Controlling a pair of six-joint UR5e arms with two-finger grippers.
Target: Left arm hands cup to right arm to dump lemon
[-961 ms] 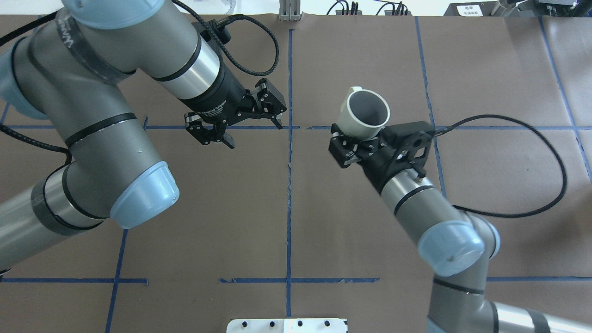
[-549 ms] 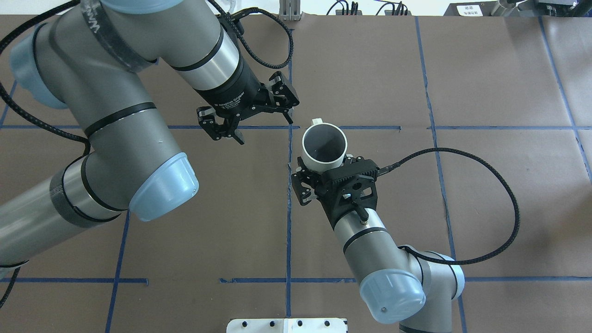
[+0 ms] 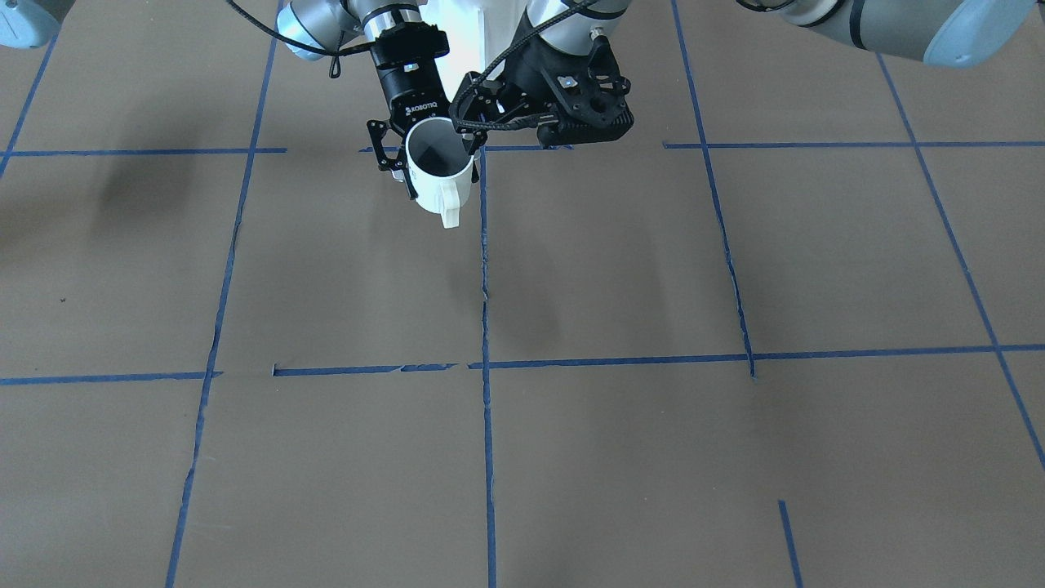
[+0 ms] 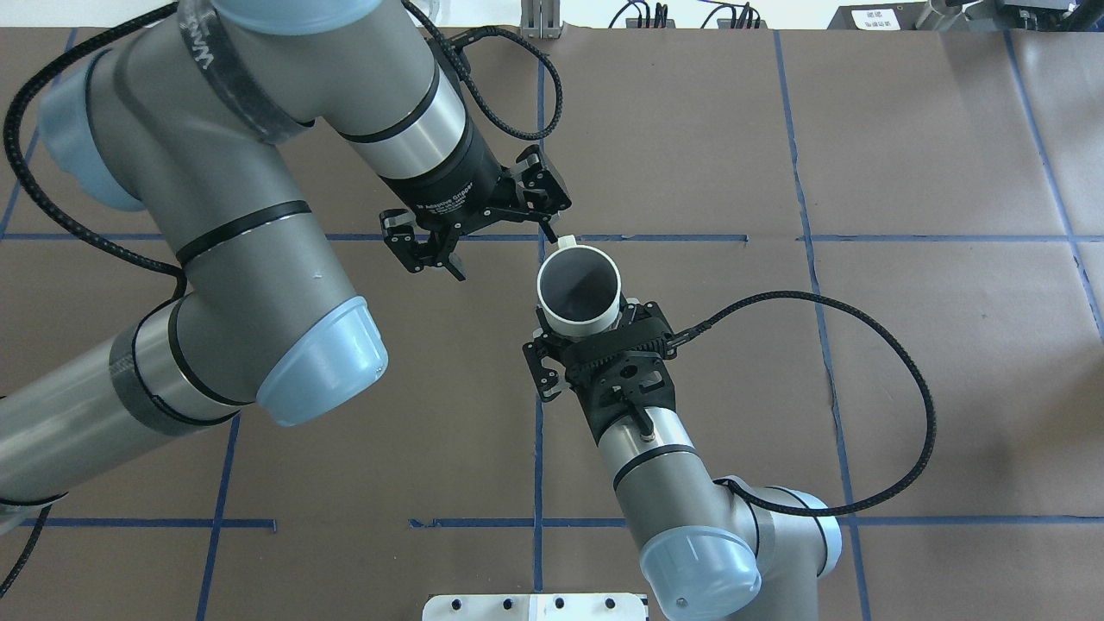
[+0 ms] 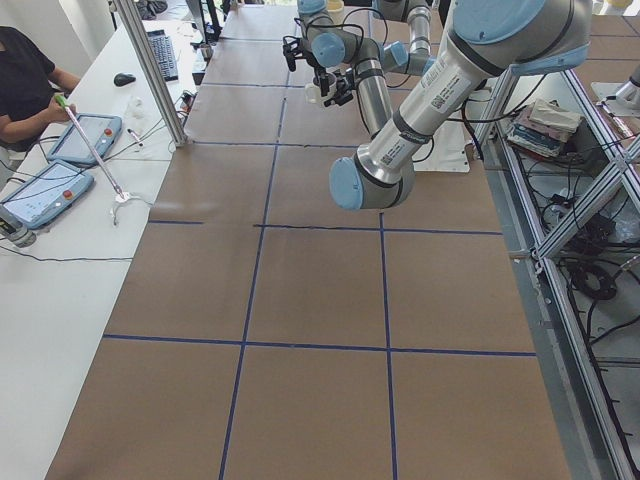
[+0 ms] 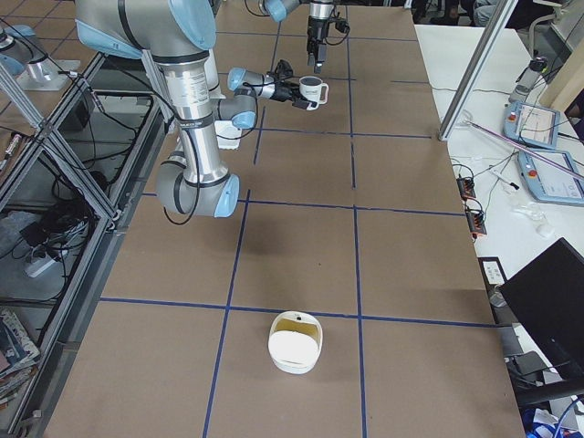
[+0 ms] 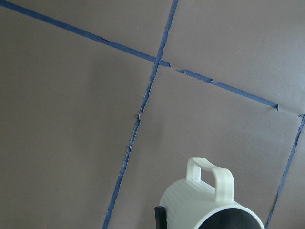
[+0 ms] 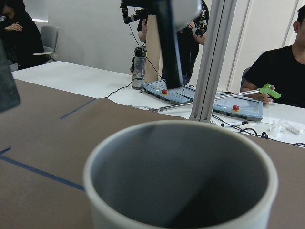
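The cup [image 4: 578,289], a white mug with a dark grey inside, is held upright above the table near the centre tape line. My right gripper [image 4: 588,326] holds it around its body from the near side; the front view shows the same grip [image 3: 429,155] on the cup [image 3: 441,184]. My left gripper [image 4: 504,256] is open and empty just left of and beyond the cup, one fingertip close to the handle. The left wrist view shows the cup [image 7: 205,200] with its handle. The right wrist view looks into the cup [image 8: 181,171]. No lemon shows.
Brown paper with blue tape lines [image 4: 539,414] covers the table. A white container [image 6: 295,342] with a yellowish inside sits toward the table's right end. A white mounting plate [image 4: 535,606] is at the near edge. Operators sit at a side table [image 5: 30,90].
My right arm has carried the cup left and nearer to the robot, to the centre line. My left arm has moved right, toward the cup, its gripper still open.
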